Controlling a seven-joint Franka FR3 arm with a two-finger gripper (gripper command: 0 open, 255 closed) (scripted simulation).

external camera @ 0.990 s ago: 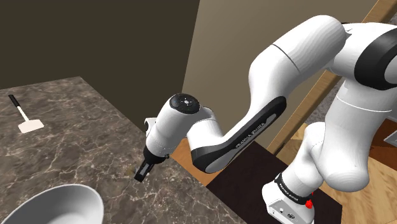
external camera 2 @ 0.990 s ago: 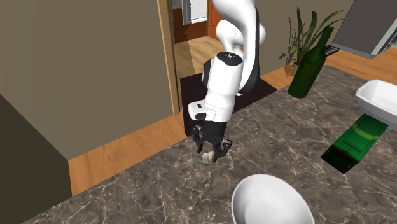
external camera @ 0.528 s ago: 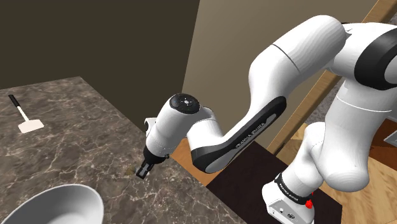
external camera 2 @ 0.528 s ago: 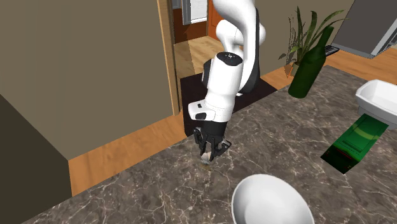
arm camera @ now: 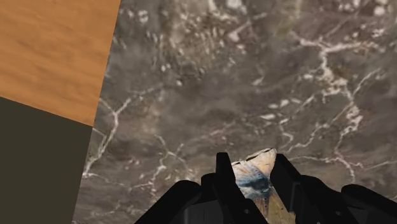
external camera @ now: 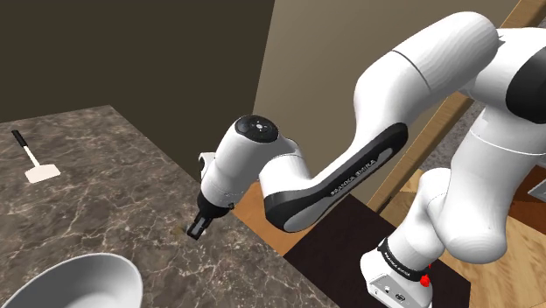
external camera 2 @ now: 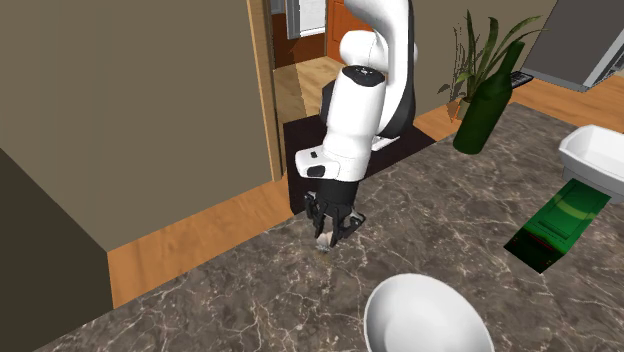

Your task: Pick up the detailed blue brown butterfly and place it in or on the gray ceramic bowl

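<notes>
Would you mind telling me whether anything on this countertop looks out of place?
Nothing stands out: the gripper clasps the butterfly near the countertop edge, and the white bowl sits upright nearby.

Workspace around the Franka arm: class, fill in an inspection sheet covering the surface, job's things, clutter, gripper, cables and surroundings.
Surface: dark marbled counter with pale veins.
Job's things: blue and brown butterfly, near the counter's edge; pale bowl, apart from it, nothing in it.
Clutter: upright green bottle; flat green box lying down; white dish; black-handled spatula.
Gripper: gripper low over the counter, fingers clasping the butterfly.
Cables: nothing seen.
Surroundings: wooden floor, tan wall, potted plant.
</notes>
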